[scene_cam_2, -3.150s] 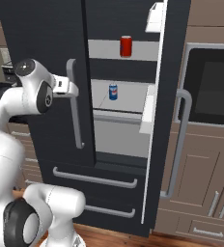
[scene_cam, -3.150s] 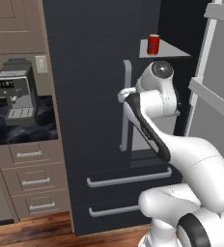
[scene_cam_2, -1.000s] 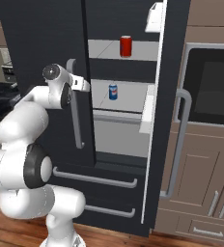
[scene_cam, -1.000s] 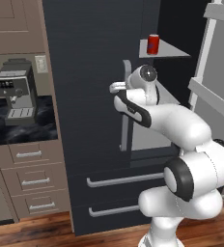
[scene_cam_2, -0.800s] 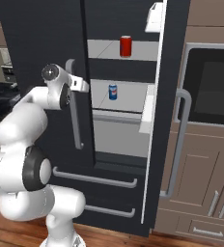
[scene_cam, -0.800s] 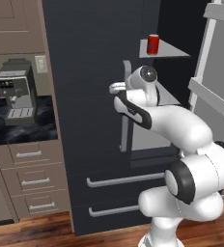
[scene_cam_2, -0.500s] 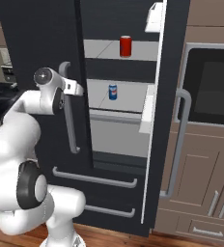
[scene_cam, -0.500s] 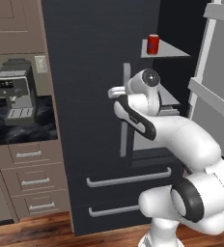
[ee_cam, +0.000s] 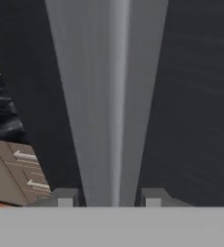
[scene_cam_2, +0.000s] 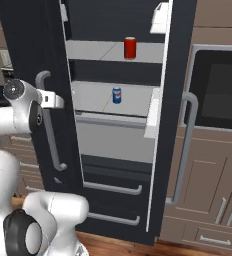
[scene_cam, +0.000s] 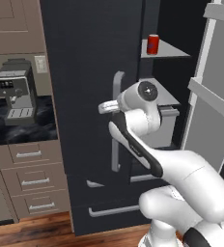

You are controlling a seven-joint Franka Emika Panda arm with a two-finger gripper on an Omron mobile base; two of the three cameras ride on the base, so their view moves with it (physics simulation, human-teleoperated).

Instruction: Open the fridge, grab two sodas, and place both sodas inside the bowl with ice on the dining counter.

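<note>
Grey bar handle [ee_cam: 109, 96] of the fridge's [scene_cam: 90, 58] left door sits clamped between the gripper [ee_cam: 109, 198] fingers, door-opening in hand; reaching the red soda [scene_cam_2: 130, 48] at twelve o'clock and blue soda [scene_cam_2: 117, 95] calls for release.

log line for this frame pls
phase: opening fridge | tool: shut on left door handle | right door: open | red soda: upper shelf | blue soda: shelf below

no legible text, blue can [scene_cam_2: 117, 95] bears an unreadable white mark
</note>
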